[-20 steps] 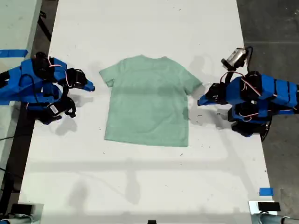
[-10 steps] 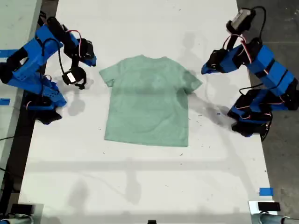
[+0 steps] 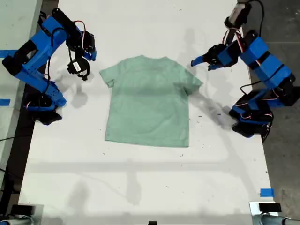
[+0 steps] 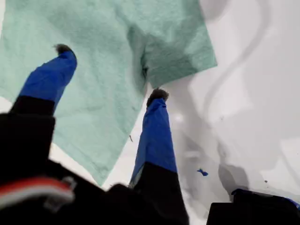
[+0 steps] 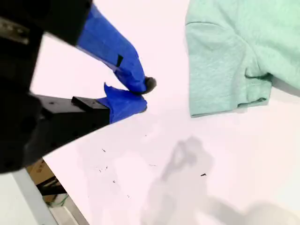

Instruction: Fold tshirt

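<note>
Tshirt [image 3: 147,103] lies flat and face down or face up, I cannot tell which, on the white surface [image 3: 140,187], neck away from the camera and both short sleeves spread out. It sits between my two hands. My first hand [image 4: 111,71] hangs in the air just above one sleeve [image 4: 180,51], with its two fingers spread wide and nothing in them. My second hand [image 5: 144,96] hangs near the other sleeve [image 5: 220,75] but off to the side of it, over bare surface. Its fingers are pinched together and hold nothing. No fold is made yet, so I think the step now is to get hold of the cloth. To do it well, my second hand should first spread its fingers and move in over its sleeve. Then both hands should go down slowly at the shoulders of the tshirt, with one finger sliding under the edge. Pinch only the cloth, not the surface. Both hands should lift together and at the same height, or the tshirt may twist and bunch up.
</note>
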Robot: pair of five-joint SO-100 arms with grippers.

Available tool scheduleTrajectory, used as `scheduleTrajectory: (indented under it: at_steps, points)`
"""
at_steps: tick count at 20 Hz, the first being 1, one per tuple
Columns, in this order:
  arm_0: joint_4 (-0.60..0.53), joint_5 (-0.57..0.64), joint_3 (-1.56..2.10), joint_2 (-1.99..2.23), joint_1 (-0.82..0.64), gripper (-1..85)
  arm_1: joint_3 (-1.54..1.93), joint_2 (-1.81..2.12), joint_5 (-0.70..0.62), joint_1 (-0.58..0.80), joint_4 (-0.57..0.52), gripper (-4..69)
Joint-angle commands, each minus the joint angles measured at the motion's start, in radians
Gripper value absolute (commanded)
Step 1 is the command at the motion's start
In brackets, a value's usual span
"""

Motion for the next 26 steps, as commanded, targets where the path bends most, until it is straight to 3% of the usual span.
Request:
scheduleTrajectory:
  at_steps: [1,8,13,17,18,20,26]
  points:
    - [-0.008,0.012,-0.029,0.003,-0.015,0.0,0.097,0.002,-0.026,0.031,-0.126,33.7]
    - [-0.029,0.014,-0.002,-0.006,-0.011,0.0,0.448,-0.092,-0.084,0.13,-0.474,32.2]
    - [-0.044,0.014,0.029,-0.011,-0.011,0.0,0.471,-0.267,-0.084,0.138,-0.62,31.4]
    - [-0.055,0.014,0.052,-0.011,-0.014,0.0,0.459,-0.36,-0.089,0.138,-0.67,24.9]
    - [-0.057,0.014,0.057,-0.011,-0.014,0.0,0.454,-0.367,-0.092,0.138,-0.673,18.9]
    - [-0.058,0.014,0.06,-0.011,-0.015,0.0,0.431,-0.397,-0.087,0.14,-0.664,-1.5]
    - [-0.06,0.008,0.077,0.003,-0.006,0.0,0.394,-0.391,-0.087,0.115,-0.607,-1.5]
